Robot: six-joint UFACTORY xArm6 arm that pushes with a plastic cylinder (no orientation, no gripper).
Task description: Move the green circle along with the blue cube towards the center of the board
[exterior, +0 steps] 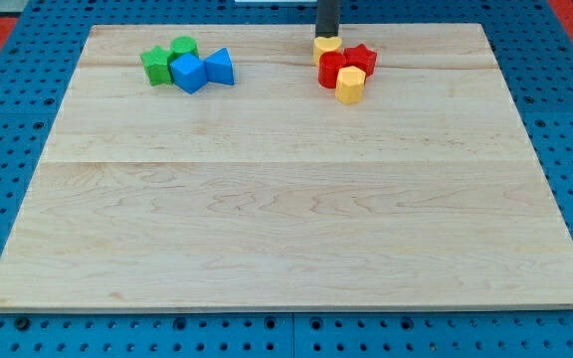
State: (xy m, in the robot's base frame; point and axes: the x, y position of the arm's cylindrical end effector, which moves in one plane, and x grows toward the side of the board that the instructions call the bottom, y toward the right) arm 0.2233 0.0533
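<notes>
The green circle (183, 48) sits near the board's top left, touching the blue cube (188, 73) just below it. A green star (154, 65) lies to their left and a blue triangle (220, 67) to the cube's right. My tip (326, 36) stands at the view's top centre, right behind a yellow block (327, 46), far to the right of the green circle and blue cube.
A red circle (332, 71), a red star (360, 59) and a yellow hexagon (350, 86) cluster below the tip. The wooden board (286, 219) lies on a blue perforated table.
</notes>
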